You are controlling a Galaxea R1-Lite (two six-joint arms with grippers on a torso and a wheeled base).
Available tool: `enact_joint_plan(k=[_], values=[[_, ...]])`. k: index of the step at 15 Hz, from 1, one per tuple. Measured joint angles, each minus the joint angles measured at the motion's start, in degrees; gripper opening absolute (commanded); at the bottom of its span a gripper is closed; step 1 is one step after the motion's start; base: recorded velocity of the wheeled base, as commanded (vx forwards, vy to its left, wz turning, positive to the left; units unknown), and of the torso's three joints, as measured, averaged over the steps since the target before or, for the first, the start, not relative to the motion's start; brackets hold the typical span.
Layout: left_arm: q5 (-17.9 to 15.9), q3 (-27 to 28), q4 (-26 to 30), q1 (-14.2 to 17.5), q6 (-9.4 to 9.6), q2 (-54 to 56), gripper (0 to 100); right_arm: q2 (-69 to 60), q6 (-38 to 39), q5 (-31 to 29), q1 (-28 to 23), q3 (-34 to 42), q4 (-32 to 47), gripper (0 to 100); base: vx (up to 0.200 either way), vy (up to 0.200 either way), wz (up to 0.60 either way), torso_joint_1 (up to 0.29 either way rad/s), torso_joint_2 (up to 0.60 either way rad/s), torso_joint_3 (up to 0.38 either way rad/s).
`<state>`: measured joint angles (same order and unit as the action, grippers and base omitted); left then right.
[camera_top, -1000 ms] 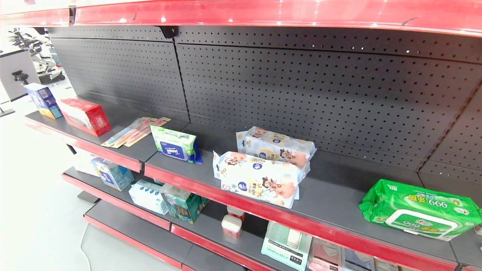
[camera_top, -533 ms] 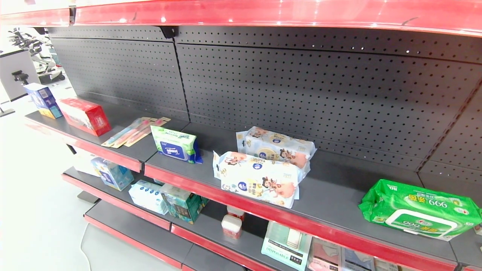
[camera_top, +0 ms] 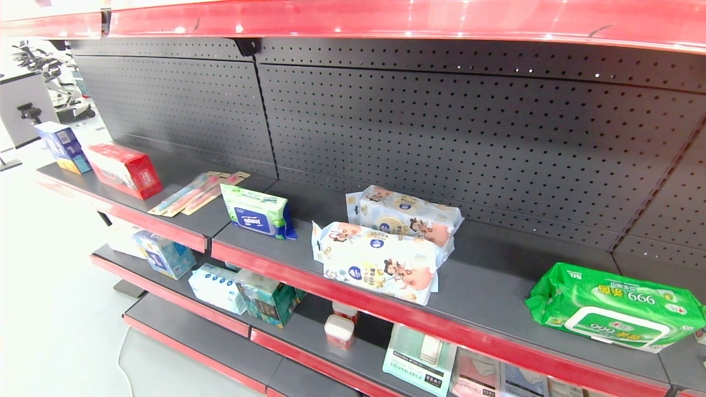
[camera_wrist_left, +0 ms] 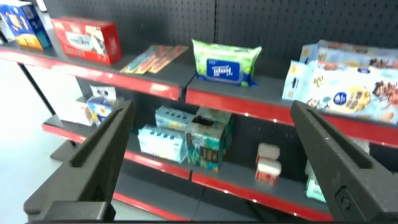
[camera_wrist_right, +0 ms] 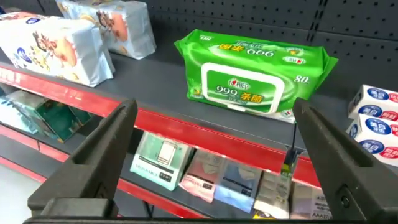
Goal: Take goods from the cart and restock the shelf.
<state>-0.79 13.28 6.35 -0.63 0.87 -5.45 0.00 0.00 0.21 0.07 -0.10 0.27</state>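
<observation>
The left end effector (camera_wrist_left: 211,109) and right end effector (camera_wrist_right: 214,106) both gape wide, empty, facing the shelf (camera_top: 485,275) straight ahead. The right is nearer the green wipes pack (camera_wrist_right: 255,71), whose long axis runs along the shelf edge.

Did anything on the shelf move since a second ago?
No, nothing visibly moved. The green wipes pack, the cartoon packs, the red box and the toothbrushes all sit where they were on the shelf.
</observation>
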Motion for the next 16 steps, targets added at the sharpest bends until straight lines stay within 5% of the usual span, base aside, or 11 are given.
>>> enact_joint_plan(k=[10, 13, 16], values=[[4.29, -1.40, 2.89, 0.45, -0.55, 1.97, 100, -0.05, 0.00, 0.01, 0.00, 0.00, 0.00, 100, 0.000, 0.000, -0.60, 0.003, 0.00, 0.002], [4.73, -1.16, 2.82, 0.39, -0.87, 0.07, 100, -0.05, 0.00, 0.00, -0.05, 0.00, -0.02, 100, 0.000, 0.000, 0.00, 0.000, 0.00, 0.000], [6.67, 0.67, 2.67, 0.45, -3.66, -3.78, 100, -0.05, 0.00, 0.04, 0.00, 0.02, -0.02, 100, 0.000, 0.000, 0.00, 0.000, 0.00, 0.000]])
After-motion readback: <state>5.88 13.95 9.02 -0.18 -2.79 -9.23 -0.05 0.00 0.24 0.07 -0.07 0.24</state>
